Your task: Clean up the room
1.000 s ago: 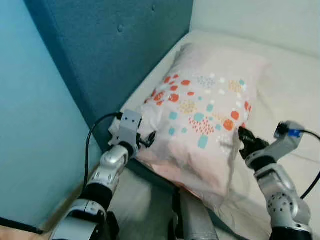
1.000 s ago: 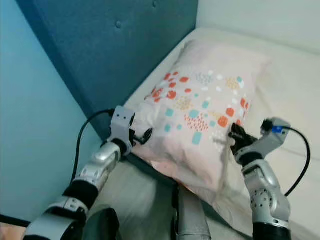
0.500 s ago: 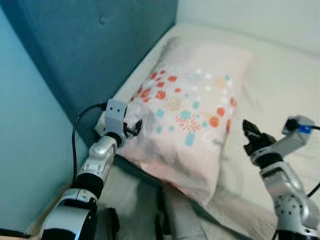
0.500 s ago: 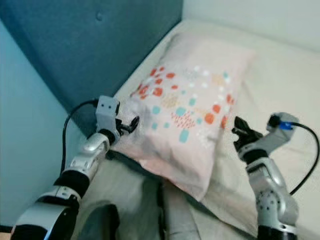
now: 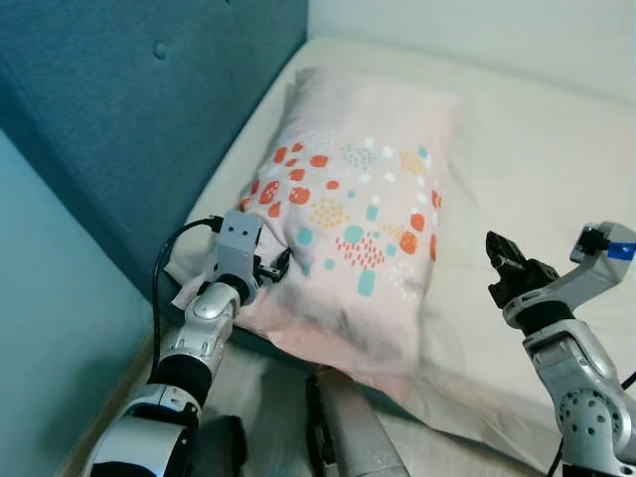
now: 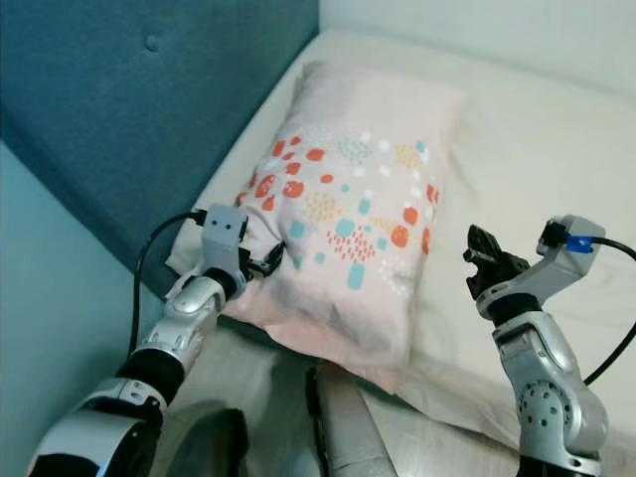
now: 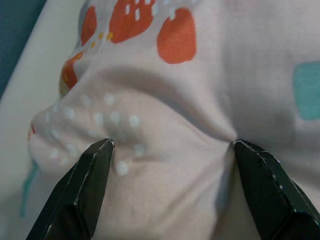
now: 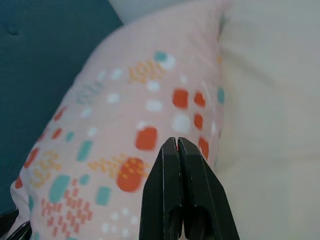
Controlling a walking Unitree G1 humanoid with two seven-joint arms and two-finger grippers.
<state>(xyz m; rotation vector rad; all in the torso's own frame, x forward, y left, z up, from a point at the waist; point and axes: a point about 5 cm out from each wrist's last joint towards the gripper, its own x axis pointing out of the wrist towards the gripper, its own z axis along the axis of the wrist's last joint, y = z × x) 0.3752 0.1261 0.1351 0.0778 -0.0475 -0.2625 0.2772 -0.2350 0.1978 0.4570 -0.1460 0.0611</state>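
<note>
The left gripper [image 7: 170, 150] had its fingers spread, tips pressed into a puckered fold at the near corner of the pillow [image 5: 363, 214]; the right gripper [image 6: 484, 255] hung pinched closed and empty beside its other edge. The pillow lay on the bed [image 5: 527, 159] against the blue headboard [image 5: 129, 109] — soft, light and floppy, probably best pinched at a corner or seam.
</note>
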